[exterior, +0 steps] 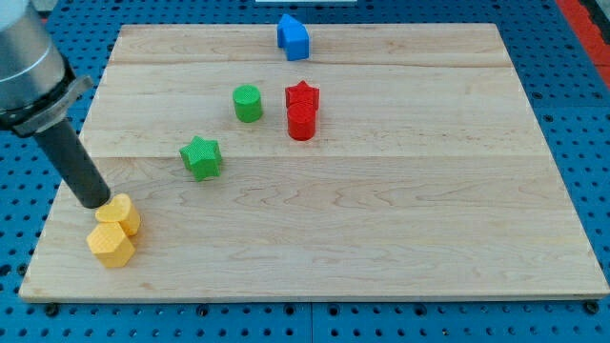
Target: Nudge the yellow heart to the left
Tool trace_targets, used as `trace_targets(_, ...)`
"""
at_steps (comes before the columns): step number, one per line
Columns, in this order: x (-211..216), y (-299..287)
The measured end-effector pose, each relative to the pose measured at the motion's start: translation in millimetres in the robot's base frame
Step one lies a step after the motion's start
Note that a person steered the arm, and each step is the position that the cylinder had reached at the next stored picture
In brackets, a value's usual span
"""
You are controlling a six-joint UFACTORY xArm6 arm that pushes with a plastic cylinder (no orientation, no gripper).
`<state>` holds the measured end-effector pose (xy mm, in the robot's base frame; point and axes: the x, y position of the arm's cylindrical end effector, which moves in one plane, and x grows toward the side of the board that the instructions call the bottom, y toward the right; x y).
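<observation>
Touching the yellow heart (121, 213) at its upper left, my tip (95, 202); no hand shows.

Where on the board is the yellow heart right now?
The yellow heart sits near the wooden board's bottom-left corner in the camera view, touching the yellow hexagon just below it, with my tip against its upper-left side.

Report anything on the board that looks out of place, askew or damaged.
Nothing looks damaged or spilled. The two yellow blocks, the yellow heart and the yellow hexagon, sit touching close to the wooden board's left edge, so there is little room further left. My tip rests against the heart's upper left side.
</observation>
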<state>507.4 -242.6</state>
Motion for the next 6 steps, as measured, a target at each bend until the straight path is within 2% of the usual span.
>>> trace_targets(2,0.0,-0.9)
trace_targets(5,-0.1,39.1)
trace_targets(6,-32.1,53.4)
